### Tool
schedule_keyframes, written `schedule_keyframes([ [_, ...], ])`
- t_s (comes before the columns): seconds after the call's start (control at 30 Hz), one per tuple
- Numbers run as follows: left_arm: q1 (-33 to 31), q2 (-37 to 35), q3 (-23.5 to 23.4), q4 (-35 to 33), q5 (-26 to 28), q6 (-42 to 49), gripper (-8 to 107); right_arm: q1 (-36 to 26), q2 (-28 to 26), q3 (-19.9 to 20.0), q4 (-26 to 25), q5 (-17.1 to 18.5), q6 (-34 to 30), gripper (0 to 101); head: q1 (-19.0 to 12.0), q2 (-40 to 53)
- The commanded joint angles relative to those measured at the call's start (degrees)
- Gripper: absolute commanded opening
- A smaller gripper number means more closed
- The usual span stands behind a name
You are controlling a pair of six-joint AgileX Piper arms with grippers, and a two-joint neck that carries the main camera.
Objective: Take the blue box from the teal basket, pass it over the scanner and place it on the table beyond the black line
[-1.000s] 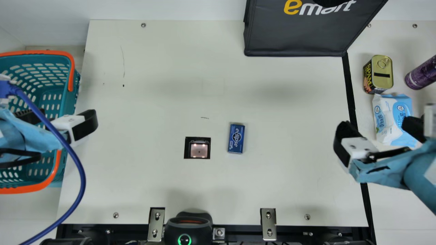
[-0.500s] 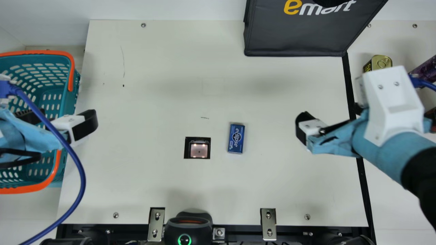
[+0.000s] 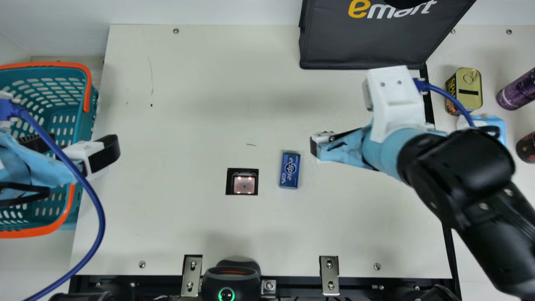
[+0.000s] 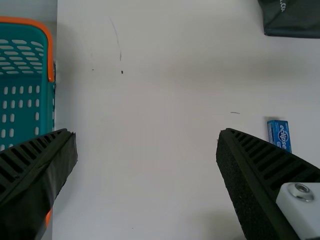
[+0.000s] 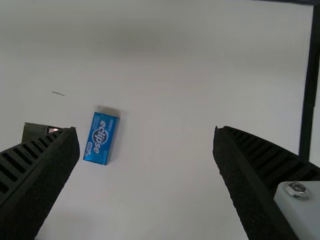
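In the main view my right gripper (image 3: 324, 144) is above the table, just right of the blue box (image 3: 289, 170). The box lies flat between the scanner window (image 3: 242, 182) and the black line (image 3: 429, 109). In the right wrist view the right gripper (image 5: 146, 135) stands open, nothing held, with the blue box (image 5: 101, 138) beyond one fingertip. My left gripper (image 3: 73, 147) is over the right side of the teal basket (image 3: 62, 65). The left wrist view has this gripper (image 4: 146, 137) wide open and empty, the basket (image 4: 26, 21) on one side and the box (image 4: 279, 134) on the other.
A dark bag (image 3: 363, 46) stands at the back right. Past the line are a yellow-lidded can (image 3: 469, 88), a purple can (image 3: 518, 90), a partly covered wipes pack (image 3: 493, 123) and a dark can (image 3: 527, 147). A black device (image 3: 231, 278) sits at the front edge.
My right arm has swung left from beyond the black line to beside the blue box. The left arm and the box have kept still.
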Motion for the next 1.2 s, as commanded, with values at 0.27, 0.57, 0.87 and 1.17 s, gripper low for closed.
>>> schedule_keyframes([
  [0.27, 0.0, 0.0, 0.0, 0.0, 0.0, 0.0, 90, 4.8, 8.3, -1.9, -1.0, -1.7, 10.9, 95, -1.7, 0.0],
  [0.57, 0.0, 0.0, 0.0, 0.0, 0.0, 0.0, 90, 7.9, 15.0, -3.3, -0.9, -3.4, 16.6, 95, -1.7, 0.0],
  [0.87, 0.0, 0.0, 0.0, 0.0, 0.0, 0.0, 90, 10.4, 19.9, -2.5, -0.5, -6.1, 20.6, 95, -1.7, 0.0],
  [1.17, 0.0, 0.0, 0.0, 0.0, 0.0, 0.0, 90, 11.6, 22.2, 1.3, 0.4, -10.1, 23.2, 95, -1.7, 0.0],
])
